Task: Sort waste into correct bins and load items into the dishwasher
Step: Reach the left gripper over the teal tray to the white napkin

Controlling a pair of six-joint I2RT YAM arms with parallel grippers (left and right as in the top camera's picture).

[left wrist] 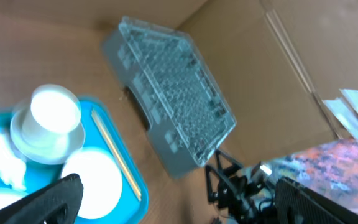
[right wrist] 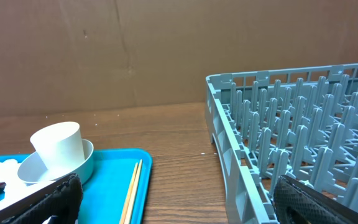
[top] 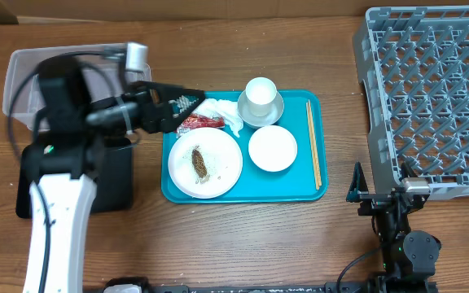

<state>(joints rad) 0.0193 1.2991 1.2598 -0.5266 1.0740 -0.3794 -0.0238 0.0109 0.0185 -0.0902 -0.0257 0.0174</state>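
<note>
Left claw (top: 187, 110) is spread wide with nothing in it, hanging over the left end of the teal tray (top: 259, 187), right by the crumpled tissues (top: 225, 115) and the red wrapper (top: 202, 122). Right claw (right wrist: 176, 186) is wide and empty too, low beside the grey rack (top: 430, 89).

The tissues look feather-light and squishy, so I'd pinch the bunched middle. The wrapper is the annoying one: thin, probably slick, lying between the tissues and the plate (top: 222, 159) rim, so I'd go for an edge. The brown food bit (top: 198, 163) sits mid-plate, likely soft.

The cup (top: 260, 94) stands in the grey-green bowl (top: 260, 122), with a 2nd white bowl (top: 273, 149) beside them and the chopsticks (top: 313, 146) along the tray's right edge. Dishes look hard and breakable, so I'd grab the rims.

The clear tub (top: 19, 81) and black tray (top: 116, 183) sit left, partly under the arm. It's all on a wood-grain table (top: 243, 244) with brown cardboard walls (right wrist: 135, 56) behind.
</note>
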